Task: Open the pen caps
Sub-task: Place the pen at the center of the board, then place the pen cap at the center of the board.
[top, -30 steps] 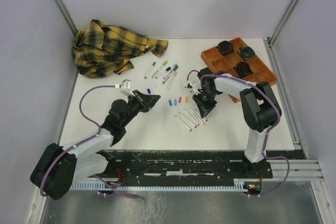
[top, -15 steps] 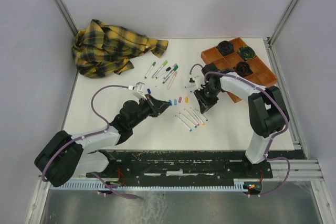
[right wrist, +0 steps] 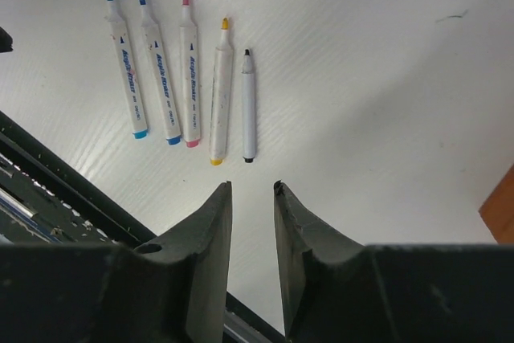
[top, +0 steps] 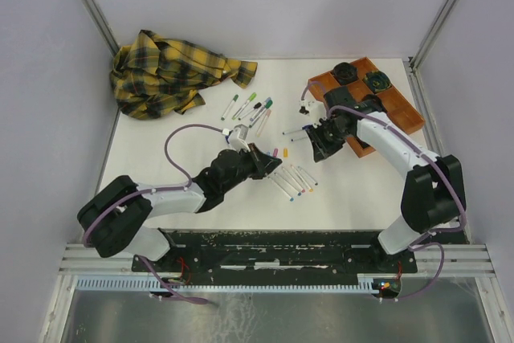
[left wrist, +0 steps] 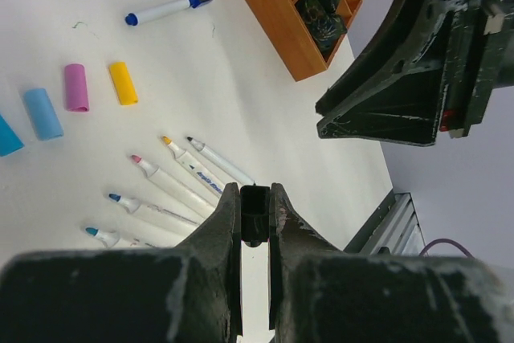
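Black and small, one pen cap [left wrist: 255, 218] is pinched between the fingers of the left pincer [left wrist: 255, 194], above the table [left wrist: 201, 54]. A pink cap [left wrist: 76, 87], a yellow cap [left wrist: 123, 83] and a blue cap [left wrist: 42, 113] are seen lying loose beyond it, beside a row of uncapped pens [left wrist: 173, 186]. The right pincer [right wrist: 250, 190] is held slightly spread and empty, near the pens' tail ends.
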`<act>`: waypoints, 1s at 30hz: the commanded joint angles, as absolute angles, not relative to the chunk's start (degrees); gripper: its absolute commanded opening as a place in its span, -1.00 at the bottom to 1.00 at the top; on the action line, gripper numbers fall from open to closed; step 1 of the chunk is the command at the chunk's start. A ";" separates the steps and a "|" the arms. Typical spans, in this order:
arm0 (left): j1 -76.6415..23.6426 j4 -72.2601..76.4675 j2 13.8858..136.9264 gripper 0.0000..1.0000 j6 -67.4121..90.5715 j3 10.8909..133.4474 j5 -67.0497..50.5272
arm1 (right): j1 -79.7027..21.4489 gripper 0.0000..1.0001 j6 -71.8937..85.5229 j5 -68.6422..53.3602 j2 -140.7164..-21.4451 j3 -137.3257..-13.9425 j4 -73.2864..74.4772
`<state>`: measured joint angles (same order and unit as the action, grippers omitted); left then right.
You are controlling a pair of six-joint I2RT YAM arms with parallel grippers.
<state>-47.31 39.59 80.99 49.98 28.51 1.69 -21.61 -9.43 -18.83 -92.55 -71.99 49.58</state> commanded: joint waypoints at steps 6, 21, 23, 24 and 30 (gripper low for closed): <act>-51.47 28.90 88.91 -0.94 46.09 41.11 11.85 | -18.11 -0.31 -12.47 -14.17 -85.92 -72.99 49.24; -53.47 -6.06 112.28 -0.95 43.03 74.87 23.24 | -16.11 -0.31 -11.61 -8.88 -82.03 -71.14 45.70; -53.49 -7.95 114.59 -0.94 42.14 77.94 23.33 | -15.90 -0.31 -11.52 -8.71 -81.85 -71.04 45.50; -53.47 -8.71 115.66 -0.95 41.73 79.33 23.52 | -15.79 -0.31 -11.45 -8.70 -81.71 -71.03 45.43; -53.52 -13.45 120.46 -0.87 40.22 85.81 25.44 | -15.39 -0.31 -11.24 -8.96 -81.45 -70.85 45.13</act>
<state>-53.23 -9.10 118.67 43.94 80.86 22.00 -15.77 -11.75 -9.78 -83.66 -70.96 47.20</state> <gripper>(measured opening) 0.135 0.346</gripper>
